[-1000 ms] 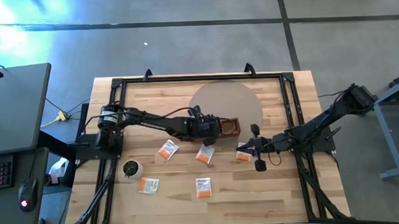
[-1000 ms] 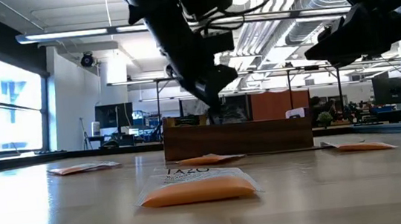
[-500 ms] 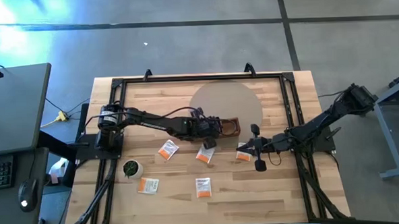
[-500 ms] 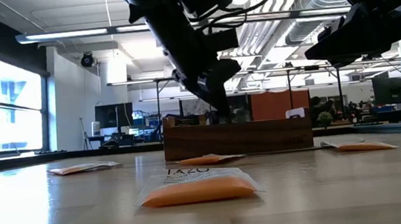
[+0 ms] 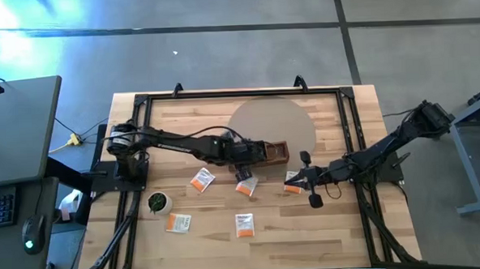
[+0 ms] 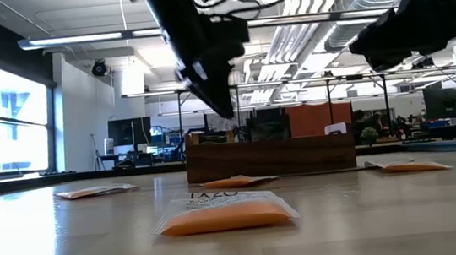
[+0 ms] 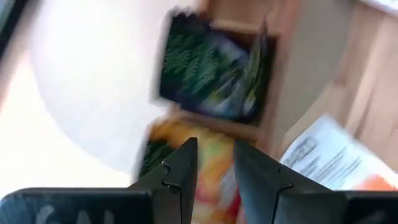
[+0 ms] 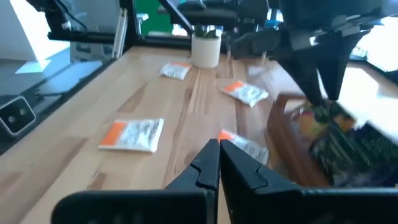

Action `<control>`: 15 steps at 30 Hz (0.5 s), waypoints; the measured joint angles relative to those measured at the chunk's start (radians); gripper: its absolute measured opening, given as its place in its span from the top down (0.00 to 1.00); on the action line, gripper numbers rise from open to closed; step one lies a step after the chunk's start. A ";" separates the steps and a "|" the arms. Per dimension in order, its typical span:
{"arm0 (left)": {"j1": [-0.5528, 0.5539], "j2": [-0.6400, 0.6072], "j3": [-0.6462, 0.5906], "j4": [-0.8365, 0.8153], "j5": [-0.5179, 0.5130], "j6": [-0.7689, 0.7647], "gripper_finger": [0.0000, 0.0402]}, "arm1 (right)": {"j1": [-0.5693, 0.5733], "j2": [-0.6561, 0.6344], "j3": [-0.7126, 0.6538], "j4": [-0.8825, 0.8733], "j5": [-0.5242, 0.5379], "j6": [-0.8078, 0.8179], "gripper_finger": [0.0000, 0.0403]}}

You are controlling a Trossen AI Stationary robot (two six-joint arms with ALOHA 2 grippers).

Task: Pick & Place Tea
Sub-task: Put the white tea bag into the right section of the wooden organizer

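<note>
A long brown wooden tray (image 5: 272,153) stands mid-table and holds dark green and yellow-orange tea packets (image 7: 211,68). My left gripper (image 5: 243,159) hangs open just above the tray's left end (image 6: 224,107), with nothing between its fingers (image 7: 215,149). Several white-and-orange tea packets lie flat on the table: (image 5: 200,181), (image 5: 245,185), (image 5: 244,224), (image 5: 177,222). One more packet (image 5: 291,182) lies by my right gripper (image 5: 301,179). That gripper is shut (image 8: 219,144) and hovers above the table to the right of the tray.
A small round cup (image 5: 158,203) stands near the table's left front. A pale round mat (image 5: 272,121) lies under and behind the tray. A black frame (image 5: 141,102) runs round the table top. Bare wood shows along the near edge (image 5: 309,237).
My left gripper has shifted only slightly over the tray's left end, tipping as it went; its fingers have parted. My right gripper has kept its place.
</note>
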 joint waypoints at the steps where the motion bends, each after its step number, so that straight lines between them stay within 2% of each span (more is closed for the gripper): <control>1: -0.001 -0.011 0.014 -0.034 -0.014 -0.008 0.75 | 0.000 0.000 0.000 0.015 0.001 -0.015 0.97; 6: -0.022 -0.067 0.094 -0.234 -0.042 -0.079 0.75 | 0.000 0.001 0.000 0.039 -0.007 -0.039 0.99; 8: -0.038 -0.101 0.120 -0.360 -0.048 -0.111 0.75 | 0.000 0.003 0.000 0.038 -0.006 -0.049 0.99; 12: -0.094 -0.182 0.160 -0.486 -0.070 -0.179 0.75 | 0.000 0.018 0.000 0.046 -0.006 -0.026 0.99; 15: -0.154 -0.234 0.162 -0.502 -0.124 -0.235 0.75 | 0.002 0.038 0.000 0.048 -0.014 0.038 0.96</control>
